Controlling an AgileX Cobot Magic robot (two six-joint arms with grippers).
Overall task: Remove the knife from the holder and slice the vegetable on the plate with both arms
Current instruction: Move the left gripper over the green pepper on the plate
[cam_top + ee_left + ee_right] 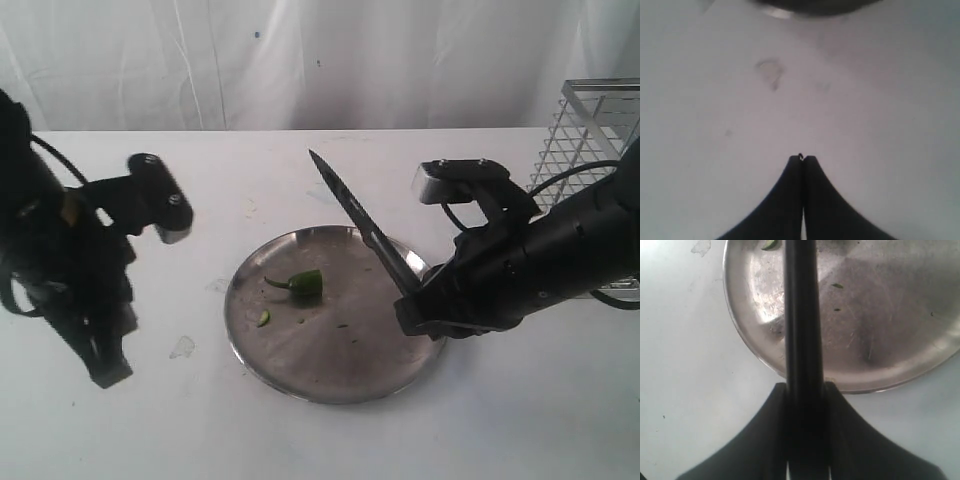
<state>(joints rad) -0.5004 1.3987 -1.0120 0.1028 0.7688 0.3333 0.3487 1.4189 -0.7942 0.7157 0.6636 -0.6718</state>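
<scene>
White tabletop (480, 430), pale curtain behind. Wire-grid holder (592, 125) stands at the far right edge, behind the right arm (560, 255), well apart from the steel plate (300, 370).

Plate sits mid-table. On it:
- green pepper piece (306, 284) with a thin curved stem, left of centre
- one small green slice (264, 318) near the left rim
- a few green flecks close by

Faint smudge (182, 347) on the table between the plate and the left arm (60, 260).

Right gripper (806, 388): jaws clamped on the black handle, held apart only by its width. Knife (358, 215) is out of the holder. Its blade is angled up and away over the plate's right half, tip high, clear of the pepper.

Left gripper (802, 159): fingers pressed together, nothing between them. It hangs over bare table left of the plate, not touching it.
</scene>
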